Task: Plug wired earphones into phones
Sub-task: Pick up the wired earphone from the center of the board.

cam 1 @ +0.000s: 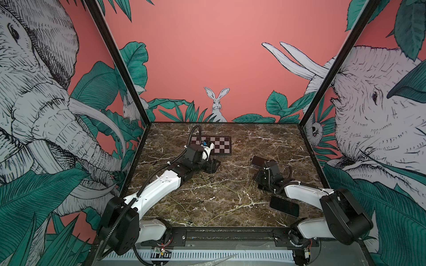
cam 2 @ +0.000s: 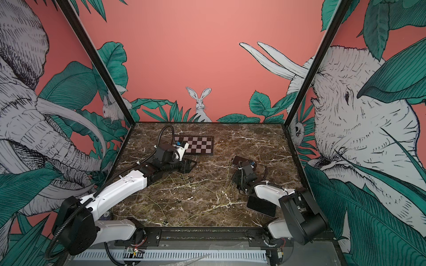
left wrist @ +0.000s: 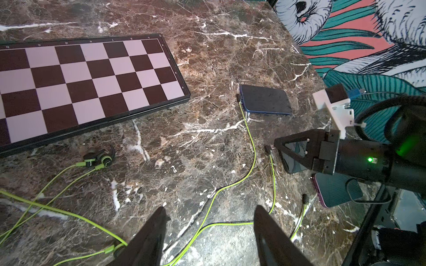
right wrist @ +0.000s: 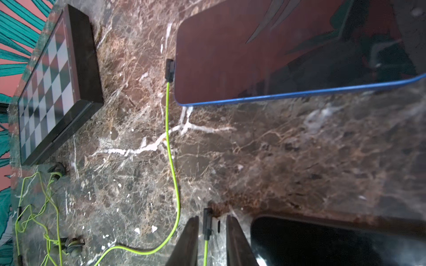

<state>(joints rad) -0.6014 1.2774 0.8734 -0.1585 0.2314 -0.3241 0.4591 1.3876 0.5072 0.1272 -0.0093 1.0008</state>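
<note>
Near the worktop's [cam 1: 265, 140] front right corner one phone [cam 1: 284, 206] lies flat, with no plug that I can make out in it. The wired earphones [left wrist: 99, 159] sprawl over the front and middle, cords loose. The left gripper [left wrist: 211, 208] hangs above those cords, left of the middle; its jaws are wide apart and hold nothing.

Further in, toward the right edge, the right gripper [right wrist: 212, 217] has a dark plug [right wrist: 207, 224] between close-set fingers; a sliver of gap shows on one side, so I cannot tell whether it is clamped. That plug sits just beside the end of a black phone [right wrist: 322, 241]; this looks like the second plugging.

Beyond it, a blue-rimmed phone [left wrist: 265, 100] seems done, with a plug against its end. The next move calls for lining the pin up with the port and pressing in squarely; the phone probably wants bracing. A chessboard [cam 1: 219, 144] lies farthest, toward the back edge.
</note>
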